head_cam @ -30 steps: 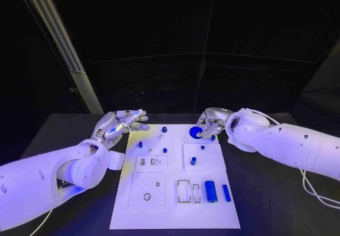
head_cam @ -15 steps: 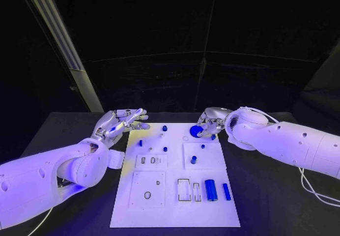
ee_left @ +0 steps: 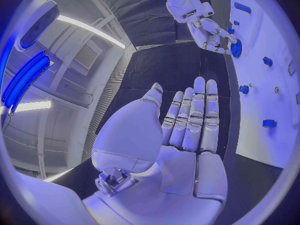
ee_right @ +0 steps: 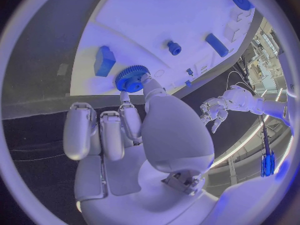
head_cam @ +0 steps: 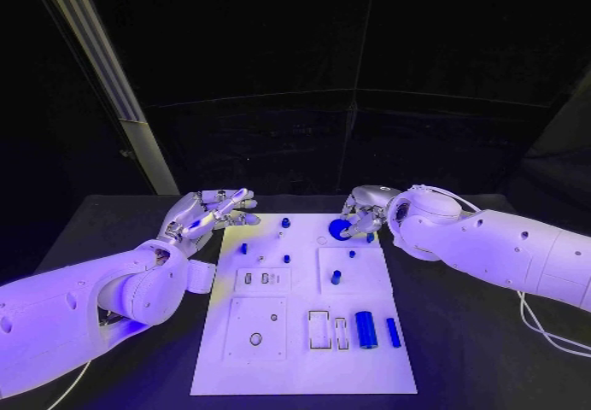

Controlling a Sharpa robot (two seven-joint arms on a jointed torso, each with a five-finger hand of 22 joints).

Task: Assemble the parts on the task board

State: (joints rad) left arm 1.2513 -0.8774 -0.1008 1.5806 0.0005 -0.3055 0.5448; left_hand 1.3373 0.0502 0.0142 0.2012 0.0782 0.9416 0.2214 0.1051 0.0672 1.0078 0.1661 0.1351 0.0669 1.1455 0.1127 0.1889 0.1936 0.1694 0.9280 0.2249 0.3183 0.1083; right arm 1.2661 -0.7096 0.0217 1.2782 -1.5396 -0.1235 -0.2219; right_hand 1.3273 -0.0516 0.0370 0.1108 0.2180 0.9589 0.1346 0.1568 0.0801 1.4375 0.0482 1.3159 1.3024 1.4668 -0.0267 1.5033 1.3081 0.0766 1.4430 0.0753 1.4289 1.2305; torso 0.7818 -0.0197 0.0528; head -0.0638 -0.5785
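The white task board [head_cam: 301, 359] lies in the middle of the black table. My right hand [head_cam: 365, 212] hovers over the board's far right corner and pinches a round blue gear [head_cam: 340, 228] between thumb and a finger; the same gear [ee_right: 130, 78] shows at the fingertips in the right wrist view, just above the board [ee_right: 156, 20]. My left hand [head_cam: 209, 213] hangs open beside the board's far left corner, fingers straight, palm empty [ee_left: 181, 135]. Small blue pegs [head_cam: 286, 224] stand on the board, and two blue cylinders [head_cam: 365, 326] lie near its right front.
A blue block [ee_right: 104, 60] and a small blue peg [ee_right: 174, 47] sit on the board close to the held gear. Rectangular slots [head_cam: 319, 330] and a plate with a ring hole [head_cam: 256, 340] occupy the board's near half. Black table surrounds the board.
My right hand with the gear has stayed in place. The left hand has barely moved.
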